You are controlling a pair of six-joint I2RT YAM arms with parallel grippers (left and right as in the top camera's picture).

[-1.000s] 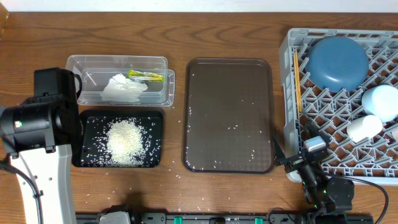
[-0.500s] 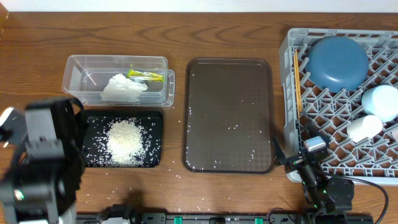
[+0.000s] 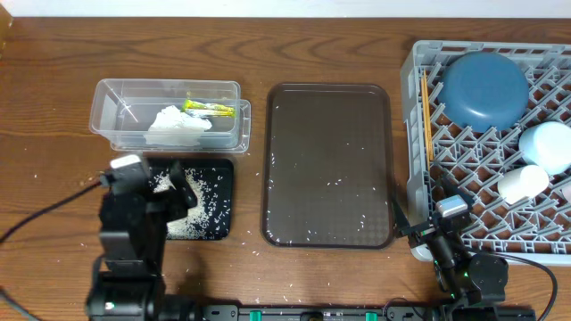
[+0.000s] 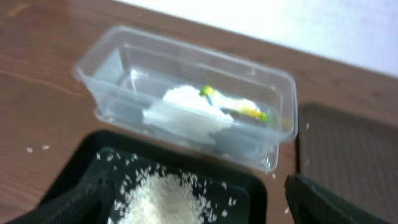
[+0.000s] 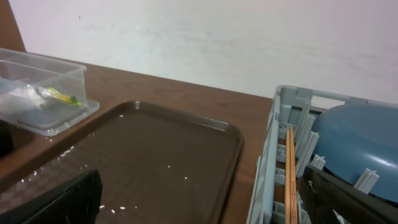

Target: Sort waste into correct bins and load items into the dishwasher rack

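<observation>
The left tool [image 3: 150, 185] is hovering open, angled down over the black tray [image 3: 223, 164] of rice [image 4: 165, 199]. The right tool [image 3: 428, 221] is sitting open, well above the rack's front-left edge.

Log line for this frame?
left gripper open over black tray of rice | right gripper open above rack edge | tissue, wrapper in clear tub | large bowl, small bowl, cup, chopsticks in rack | stray grains on brown tray

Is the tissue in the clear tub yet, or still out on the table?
In. The crumpled tissue lies inside the clear tub, beside the yellow-green wrapper.
</observation>
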